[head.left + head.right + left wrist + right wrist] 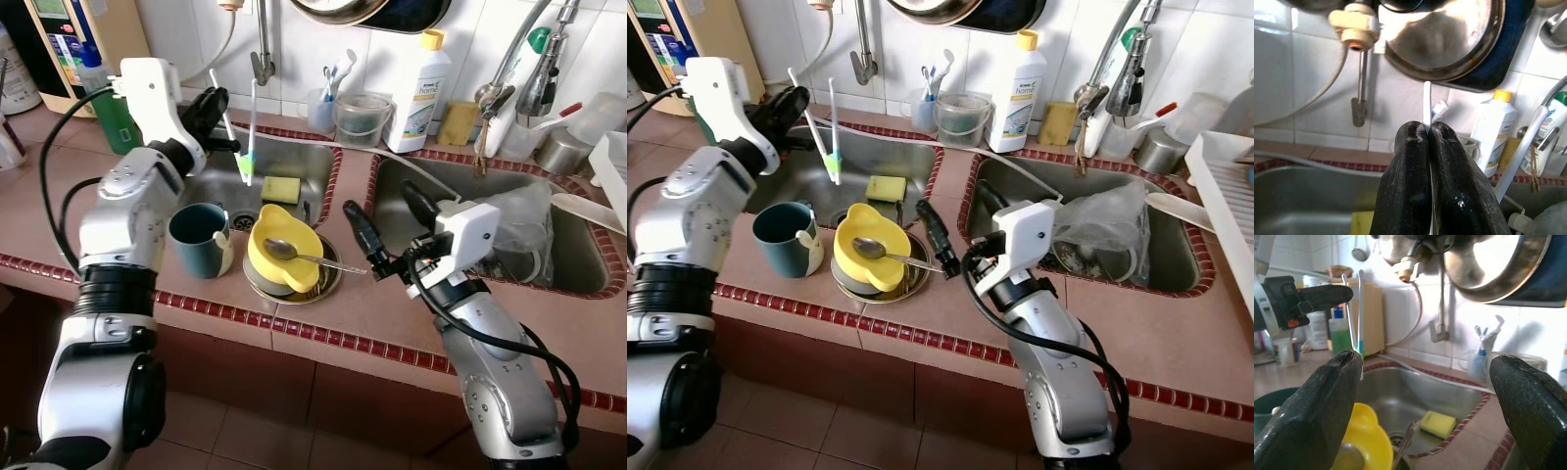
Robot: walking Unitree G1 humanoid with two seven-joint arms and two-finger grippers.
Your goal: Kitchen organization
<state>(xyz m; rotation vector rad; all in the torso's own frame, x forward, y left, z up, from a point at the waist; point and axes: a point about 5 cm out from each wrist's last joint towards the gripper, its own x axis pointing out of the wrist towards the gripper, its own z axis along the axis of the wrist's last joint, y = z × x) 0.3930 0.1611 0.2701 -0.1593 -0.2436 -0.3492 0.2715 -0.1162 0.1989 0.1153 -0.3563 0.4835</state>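
1. Over the left sink basin (294, 162), the left gripper (217, 110) has its black fingers (1415, 186) pressed tight on one of two thin white sticks. In the left wrist view the fingers hide nearly all of the held one, and a single white sliver rises above the fingertips.
2. The sticks hang upright and slightly splayed; a green and blue section shows low down. What kind of ends they have cannot be made out.
3. The right gripper (382, 217) hovers over the tiled counter (353, 313) between the two basins, its fingers spread wide with nothing between them. Their blurred bulk blocks both sides of the right wrist view.
4. On the counter edge sits a yellow bowl (279, 250) in a metal dish (318, 284), with a spoon (294, 253) lying across it, the handle toward the right gripper. A teal mug (196, 238) stands just beside it.
5. A yellow sponge (280, 188) lies in the left basin. A crumpled clear plastic bag (524, 230) hides what is in the right basin (588, 279).
6. Hanging cookware (1449, 39) is cut off at the top edge.
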